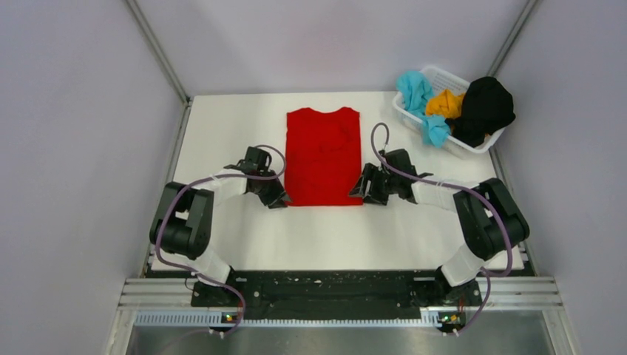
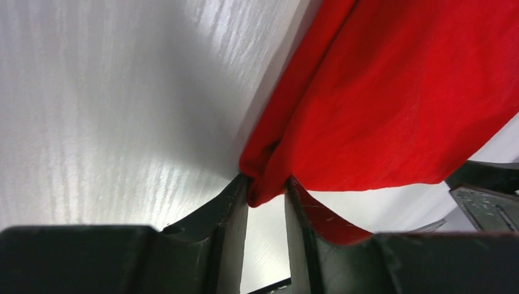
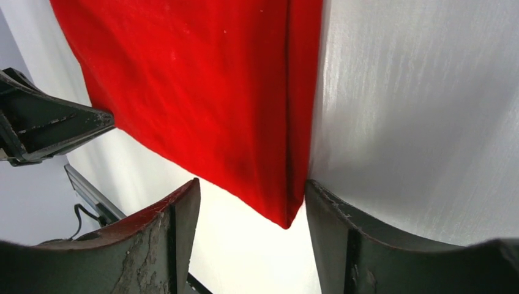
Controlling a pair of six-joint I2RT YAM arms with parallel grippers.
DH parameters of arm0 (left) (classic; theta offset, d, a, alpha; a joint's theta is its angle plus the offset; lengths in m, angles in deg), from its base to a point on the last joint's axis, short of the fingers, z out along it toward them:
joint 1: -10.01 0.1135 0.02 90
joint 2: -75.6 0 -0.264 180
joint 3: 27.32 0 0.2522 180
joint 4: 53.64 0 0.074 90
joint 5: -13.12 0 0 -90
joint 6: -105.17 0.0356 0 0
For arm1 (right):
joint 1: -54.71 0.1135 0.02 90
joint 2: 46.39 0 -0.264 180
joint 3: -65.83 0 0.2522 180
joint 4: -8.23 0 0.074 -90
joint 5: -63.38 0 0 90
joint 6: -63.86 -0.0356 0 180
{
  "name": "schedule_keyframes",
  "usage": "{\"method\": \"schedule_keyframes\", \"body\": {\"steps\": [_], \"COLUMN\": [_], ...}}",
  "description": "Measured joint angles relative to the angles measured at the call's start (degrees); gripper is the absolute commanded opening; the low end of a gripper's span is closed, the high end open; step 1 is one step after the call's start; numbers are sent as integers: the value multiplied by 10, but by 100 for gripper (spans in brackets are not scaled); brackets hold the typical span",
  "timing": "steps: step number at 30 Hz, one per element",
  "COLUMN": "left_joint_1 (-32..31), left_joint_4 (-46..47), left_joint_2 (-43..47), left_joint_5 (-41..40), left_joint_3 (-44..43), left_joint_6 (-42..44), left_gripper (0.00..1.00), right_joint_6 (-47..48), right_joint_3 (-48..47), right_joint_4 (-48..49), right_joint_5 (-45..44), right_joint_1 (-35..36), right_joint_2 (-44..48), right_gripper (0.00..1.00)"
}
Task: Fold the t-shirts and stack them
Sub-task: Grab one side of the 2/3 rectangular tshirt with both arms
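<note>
On the middle of the white table (image 1: pixel 333 237) the red t-shirt (image 1: pixel 323 155) lies flat as a tall, narrow rectangle, its collar at the far end and its hem toward my arm bases. My left tool (image 1: pixel 275 198) sits at the near left corner of that hem; its wrist view shows the two fingers drawn close together, pinching a bunched fold of red cloth between their tips. My right tool (image 1: pixel 362 191) is at the near right corner, and its fingers are spread wide: the corner of the shirt hangs in the gap, touching the right-hand finger or just beside it and well clear of the other. At the far right corner of the table a white mesh basket (image 1: pixel 444 78) holds the teal tee (image 1: pixel 415 92), the orange-yellow tee (image 1: pixel 446 103) and the black tee (image 1: pixel 484 107), heaped loosely and spilling over its rim.
</note>
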Motion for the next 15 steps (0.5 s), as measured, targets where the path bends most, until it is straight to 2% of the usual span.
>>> {"method": "schedule_keyframes", "body": {"steps": [2,4,15], "left_joint_1": [0,0,-1], "left_joint_4": [0,0,5], "left_joint_2": [-12,-26,-39], "left_joint_5": [5,10,15], "left_joint_3": [-10,-20,-30], "left_joint_6": [0,0,-1], "left_gripper": [21,0,0], "right_joint_6": [-3,-3,-1], "right_joint_3": [3,7,16], "right_joint_4": [3,5,5], "right_joint_5": [1,0,1], "right_joint_1": [0,0,0], "right_joint_2": [0,0,1], "right_gripper": [57,53,51]}}
